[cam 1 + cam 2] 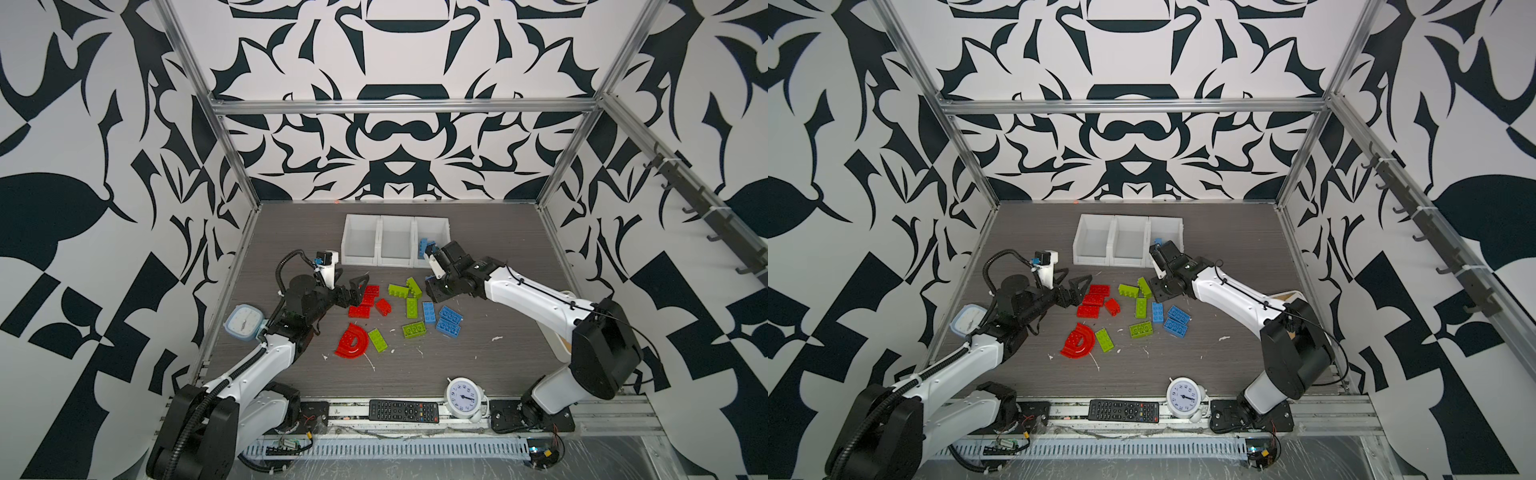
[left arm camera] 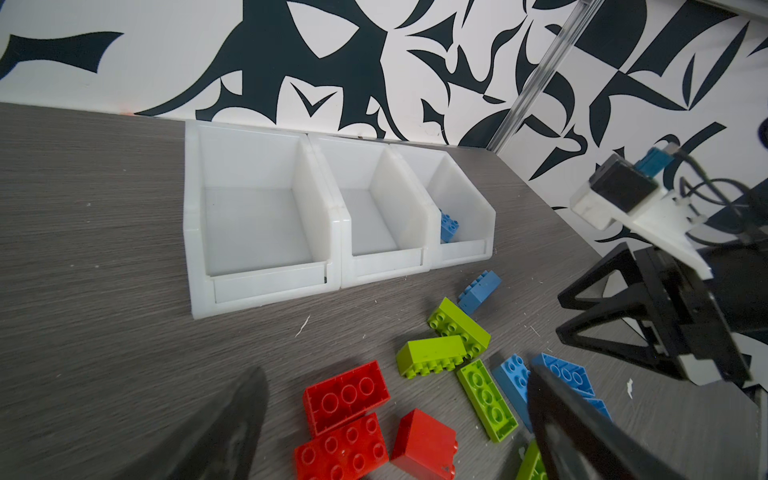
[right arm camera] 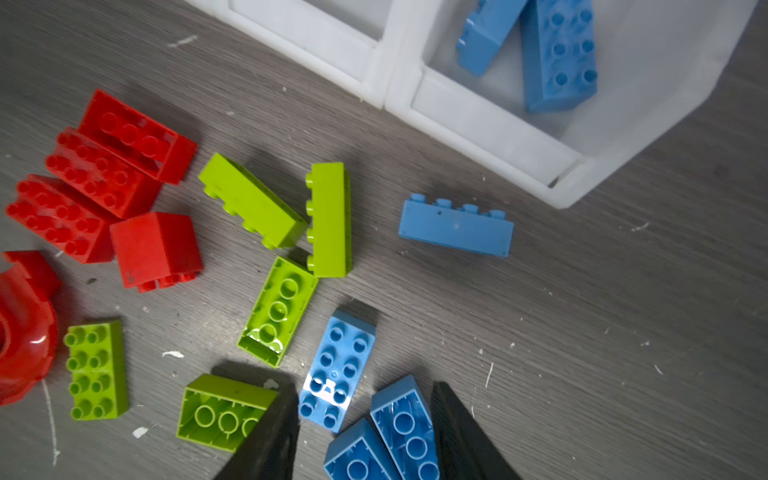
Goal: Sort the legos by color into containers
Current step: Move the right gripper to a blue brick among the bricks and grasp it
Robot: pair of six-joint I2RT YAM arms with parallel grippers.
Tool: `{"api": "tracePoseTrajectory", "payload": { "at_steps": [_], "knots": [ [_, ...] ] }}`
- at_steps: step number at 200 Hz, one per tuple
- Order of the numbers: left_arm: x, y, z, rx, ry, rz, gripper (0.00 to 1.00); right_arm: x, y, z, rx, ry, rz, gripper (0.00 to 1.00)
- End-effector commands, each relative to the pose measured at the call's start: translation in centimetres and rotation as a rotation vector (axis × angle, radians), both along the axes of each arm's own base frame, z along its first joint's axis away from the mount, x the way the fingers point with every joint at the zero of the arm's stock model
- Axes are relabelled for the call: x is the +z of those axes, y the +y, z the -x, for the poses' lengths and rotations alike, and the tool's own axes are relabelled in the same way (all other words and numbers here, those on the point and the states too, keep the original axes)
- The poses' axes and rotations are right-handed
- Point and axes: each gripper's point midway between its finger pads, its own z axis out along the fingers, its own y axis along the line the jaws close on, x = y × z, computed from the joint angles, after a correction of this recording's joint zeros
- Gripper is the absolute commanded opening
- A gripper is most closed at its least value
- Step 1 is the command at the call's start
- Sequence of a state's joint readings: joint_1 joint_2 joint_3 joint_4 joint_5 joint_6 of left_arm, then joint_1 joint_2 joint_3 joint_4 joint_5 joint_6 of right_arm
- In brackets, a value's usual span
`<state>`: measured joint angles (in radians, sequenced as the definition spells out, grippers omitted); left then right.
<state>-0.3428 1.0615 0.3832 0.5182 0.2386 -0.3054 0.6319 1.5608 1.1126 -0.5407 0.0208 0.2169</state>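
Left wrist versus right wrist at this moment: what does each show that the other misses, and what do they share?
Left wrist only: all three white bins, two of them empty, and the right pincer seen from outside, open. Right wrist only: the red arch piece and two blue bricks in the end bin, where the left wrist shows just one. Both: that end bin, the blue brick on its side in front of it, and loose red bricks and lime bricks on the table.
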Motion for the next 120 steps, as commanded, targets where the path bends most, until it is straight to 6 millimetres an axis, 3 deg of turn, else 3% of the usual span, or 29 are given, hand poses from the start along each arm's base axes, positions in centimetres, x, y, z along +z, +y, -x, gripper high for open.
{"api": "tracePoseTrajectory", "payload": {
  "at_steps": [1,49,120],
  "knots": [
    [-0.3,0.2,0.1,0.010,-0.004,-0.010,1.00,-0.6,0.2,0.1,-0.028,-0.009,0.010,0.54],
    [-0.9,0.4,-0.2,0.021,-0.001,-0.031,1.00,-2.9,2.0,1.1,0.022,0.042,0.042,0.54],
    [-0.7,0.4,-0.1,0.022,-0.005,-0.029,1.00,-5.5,1.4,1.3,0.024,0.061,0.145,0.54]
  ]
}}
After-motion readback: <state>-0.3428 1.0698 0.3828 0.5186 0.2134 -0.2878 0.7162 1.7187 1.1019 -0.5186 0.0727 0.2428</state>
